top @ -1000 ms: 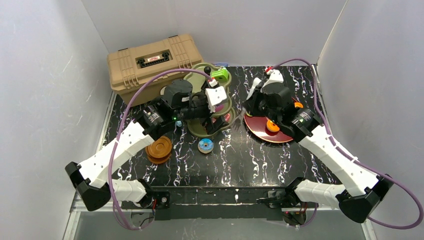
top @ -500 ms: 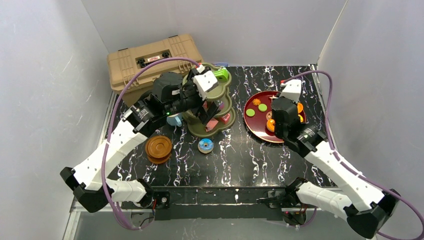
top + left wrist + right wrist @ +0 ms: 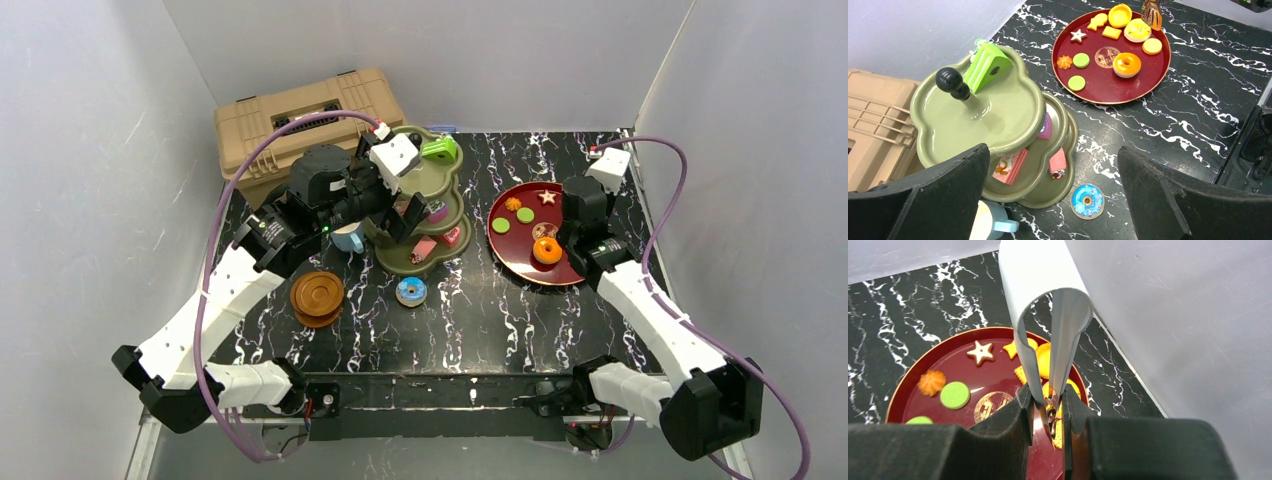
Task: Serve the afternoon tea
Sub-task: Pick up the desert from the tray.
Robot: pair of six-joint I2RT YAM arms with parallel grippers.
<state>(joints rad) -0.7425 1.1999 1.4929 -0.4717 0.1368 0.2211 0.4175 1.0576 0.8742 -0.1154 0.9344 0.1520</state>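
Over the round dark-red tray (image 3: 520, 258): ready to pick.
Here the right gripper (image 3: 1048, 407) pinches white looped-metal tongs (image 3: 1068, 315) nearly shut above yellow toy cakes (image 3: 1137, 30), load unclear; the left gripper (image 3: 1050, 155) gapes empty over the olive-green three-tier stand (image 3: 993, 115), awaiting treats.

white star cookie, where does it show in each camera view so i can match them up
Top external: white star cookie at the far edge of the red tray, right of centre.
Left wrist: upper middle, on the tray's left part.
Right wrist: left of centre, left of the tongs.
Shared landmark: the red tray under it in all three.
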